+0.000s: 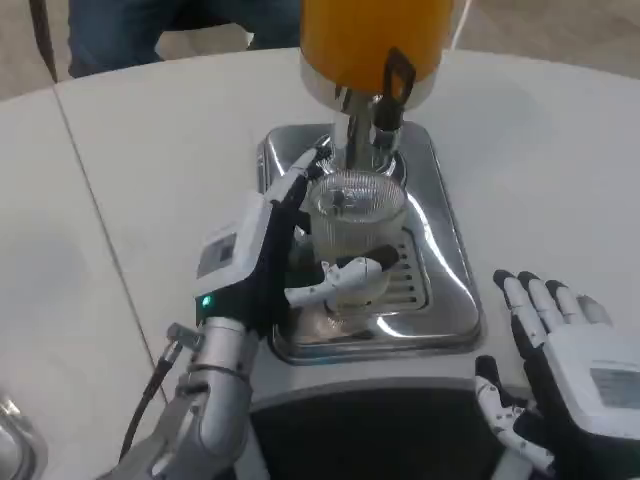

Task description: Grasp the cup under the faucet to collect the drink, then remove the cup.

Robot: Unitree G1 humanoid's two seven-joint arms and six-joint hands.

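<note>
A clear ribbed cup (pixel 352 222) stands on the grate of the silver drip tray (pixel 440 300), directly under the faucet (pixel 372 125) of an orange drink dispenser (pixel 365 35). My left hand (pixel 268 250) wraps around the cup from its left side, with one white finger crossing the front of it low down. I cannot tell whether liquid is in the cup. My right hand (pixel 560 350) is held above the table to the right of the tray, fingers spread, holding nothing.
The dispenser's black lever (pixel 397 75) juts out above the cup. A table seam (pixel 95 215) runs diagonally at left. A person in jeans (pixel 150 30) sits beyond the far edge. A metal object (pixel 15 440) shows at the bottom left.
</note>
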